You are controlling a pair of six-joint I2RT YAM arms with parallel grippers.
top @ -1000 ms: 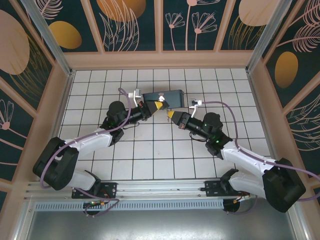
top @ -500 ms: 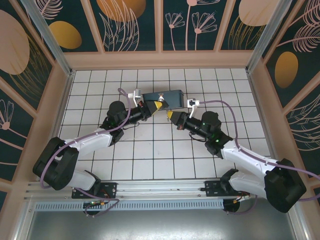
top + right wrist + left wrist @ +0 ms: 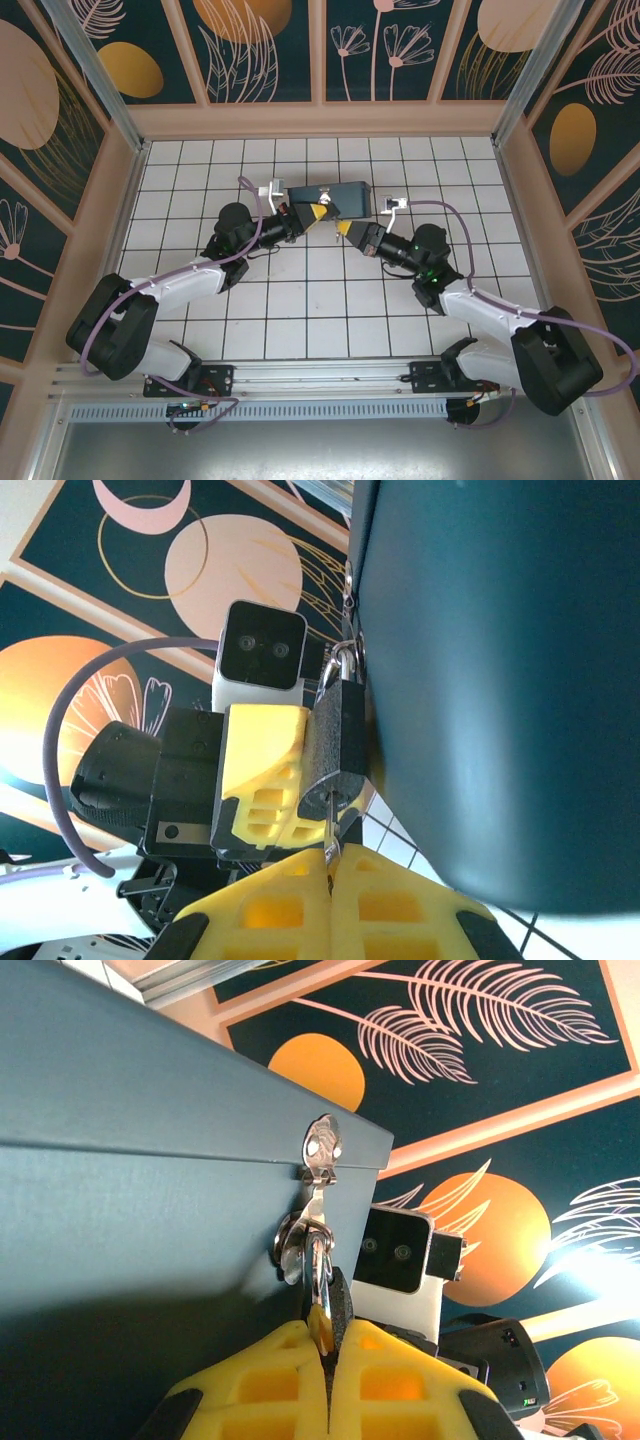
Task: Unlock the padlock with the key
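Right tool (image 3: 330, 865) — yellow fingers pinched shut on the key (image 3: 331, 835), its thin blade running from the fingertips up to the underside of the padlock (image 3: 340, 735). Left tool (image 3: 325, 1345) is shut beside the black padlock body, on the opposite side. Shackle hangs through the hasp (image 3: 322, 1145) on the front of the dark blue box (image 3: 340, 192) — box sits on the tiled counter (image 3: 300, 300), toward the far half.
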